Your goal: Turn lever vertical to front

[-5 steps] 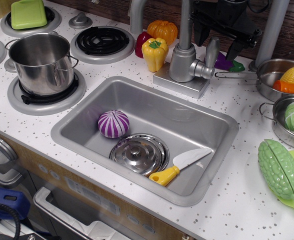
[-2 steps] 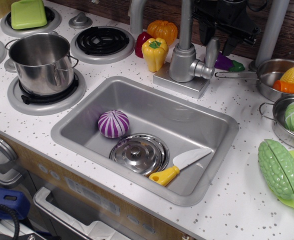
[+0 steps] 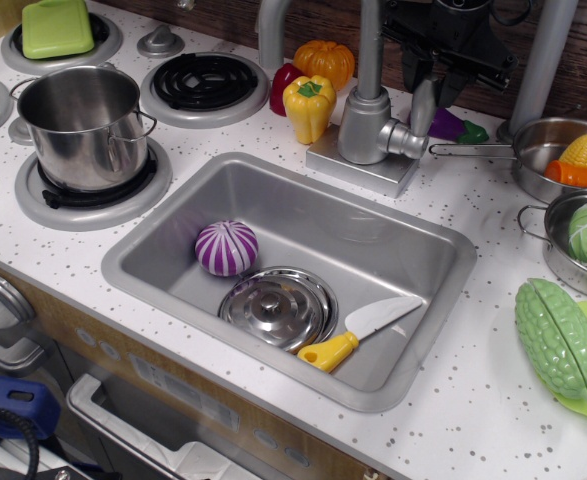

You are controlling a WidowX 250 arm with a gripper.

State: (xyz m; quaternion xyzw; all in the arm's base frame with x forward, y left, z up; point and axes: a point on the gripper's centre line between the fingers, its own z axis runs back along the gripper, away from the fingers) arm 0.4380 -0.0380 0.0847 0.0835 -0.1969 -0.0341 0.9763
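Observation:
The lever [image 3: 419, 118] is a silver-grey stub that sticks out to the right of the faucet's domed base [image 3: 365, 128], with its end pointing up. The base stands on a square plate [image 3: 361, 163] behind the sink. My black gripper [image 3: 430, 78] hangs at the top of the view, directly over the lever's upper end. Its jaws are apart, one on each side of the lever tip and close to it. I cannot tell whether the fingers [image 3: 410, 66] touch the lever.
The tall faucet pipe [image 3: 370, 45] rises just left of the gripper. A steel pan handle [image 3: 468, 150] and a purple eggplant [image 3: 451, 127] lie right of the lever. A yellow pepper [image 3: 309, 106] stands to its left. The sink [image 3: 153, 235] holds an onion, a lid and a knife.
The gripper has shifted slightly left and its jaws have narrowed around the lever's upper end. The lever itself has not visibly moved.

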